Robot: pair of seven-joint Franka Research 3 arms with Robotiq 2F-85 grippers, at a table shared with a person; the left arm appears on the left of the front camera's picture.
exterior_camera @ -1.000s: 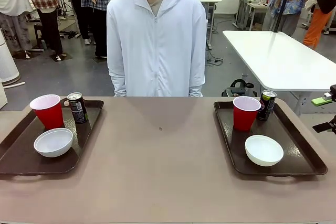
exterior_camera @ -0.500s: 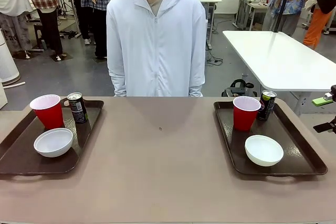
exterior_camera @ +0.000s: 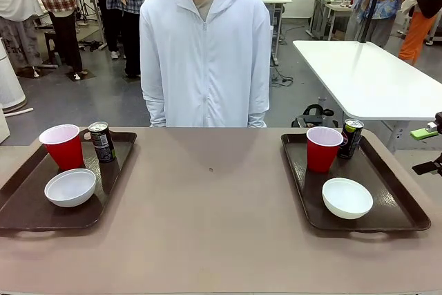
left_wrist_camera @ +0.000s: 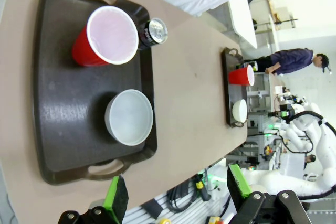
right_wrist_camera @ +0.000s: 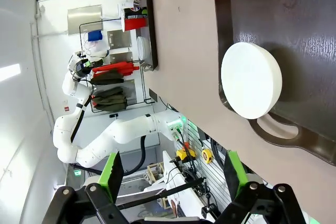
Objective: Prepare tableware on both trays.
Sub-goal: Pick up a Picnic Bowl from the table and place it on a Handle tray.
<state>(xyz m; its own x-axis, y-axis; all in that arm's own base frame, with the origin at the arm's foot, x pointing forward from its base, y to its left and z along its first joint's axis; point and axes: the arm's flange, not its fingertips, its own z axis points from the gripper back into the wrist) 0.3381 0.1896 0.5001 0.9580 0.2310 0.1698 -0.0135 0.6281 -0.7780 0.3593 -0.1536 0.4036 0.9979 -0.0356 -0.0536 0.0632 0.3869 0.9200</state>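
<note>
Trays [exterior_camera: 41, 205] sit apart on beige table [exterior_camera: 207, 226], people behind.

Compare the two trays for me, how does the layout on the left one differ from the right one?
On the left tray the red cup stands behind the bowl; on the right tray the cup stands behind its bowl too, but nearer the table's middle. The left can shows a dark label, the right can yellow-green accents. Both trays hold one upright cup, one can and one bowl.
</note>
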